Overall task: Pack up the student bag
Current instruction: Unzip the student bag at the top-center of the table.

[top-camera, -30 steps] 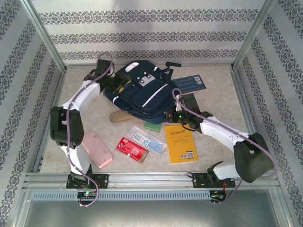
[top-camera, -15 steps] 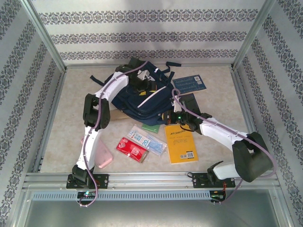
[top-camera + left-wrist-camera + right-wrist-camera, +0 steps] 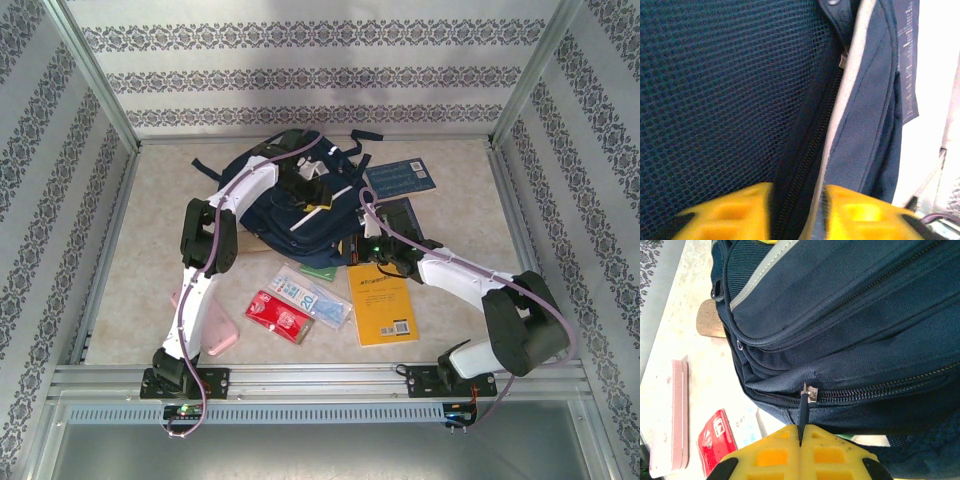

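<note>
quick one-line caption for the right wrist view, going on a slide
Right gripper pinching the zipper pull on the navy student bag, pink case and red packet lying on the table nearby.

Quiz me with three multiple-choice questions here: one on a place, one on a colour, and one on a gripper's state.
1. Relative to the student bag, the yellow book lies: A) inside it B) flat on the table beside it C) on top of it.
2. The flat case at the table's left is: A) green B) pink C) black.
3. The right gripper is: A) open above the table B) holding the yellow book C) shut on the bag's zipper pull.
Answers: 1 B, the book lies flat by the bag's edge; 2 B, it is plainly pink in the right wrist view; 3 C, the gripper's fingers meet on the pull's tab.
</note>
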